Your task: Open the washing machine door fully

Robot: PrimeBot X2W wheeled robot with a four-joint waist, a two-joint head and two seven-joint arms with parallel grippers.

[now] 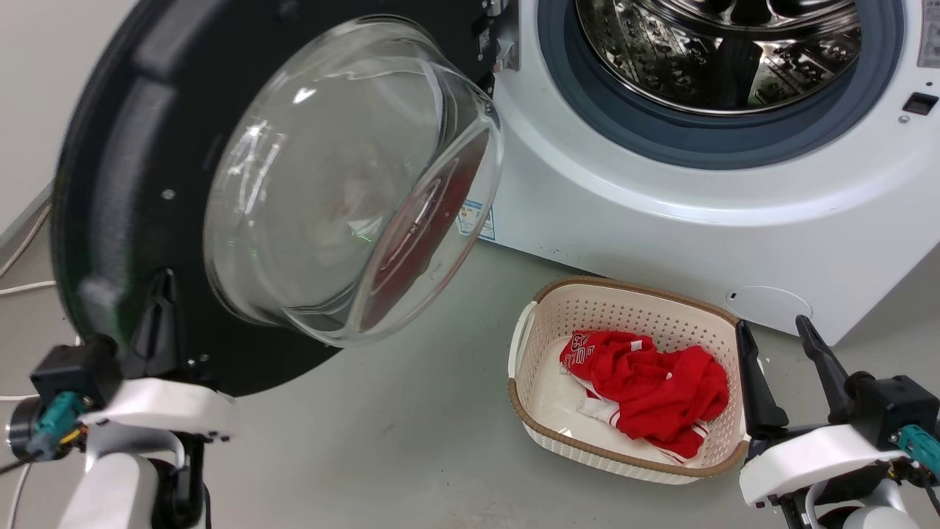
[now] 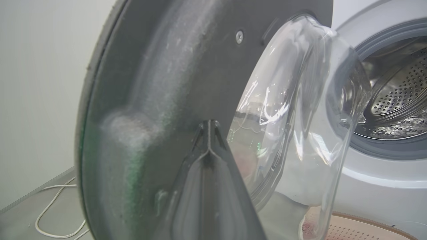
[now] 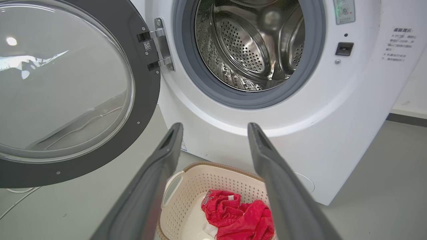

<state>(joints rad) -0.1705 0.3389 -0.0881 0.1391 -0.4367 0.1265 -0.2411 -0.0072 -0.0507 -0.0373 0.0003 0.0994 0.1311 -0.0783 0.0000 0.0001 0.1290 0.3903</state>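
- Left gripper [image 1: 163, 294], low at the robot's left: its two dark fingers are closed together with nothing between them. The tip rests against the inner face of the washing machine door [image 1: 110, 184], apparently to push it outward like a blunt rod.
- Right gripper [image 1: 772, 327], low at the right: fingers spread wide and empty beside the right end of a cream laundry basket [image 1: 631, 290]. It looks idle.
- The basket sits on the grey floor [image 1: 404, 426] just in front of the washing machine [image 1: 661, 220]. It holds a crumpled red garment [image 1: 646, 386] and lies apart from the door's swing.
- The door stands swung well out on its hinge [image 3: 161, 43], and its glass bowl [image 1: 330, 184] bulges toward the robot. The steel drum [image 1: 720, 51] is exposed.
- Beyond the door are a pale wall [image 2: 33, 83] and a white cable [image 2: 50, 213] on the floor. The wall may limit further swing.
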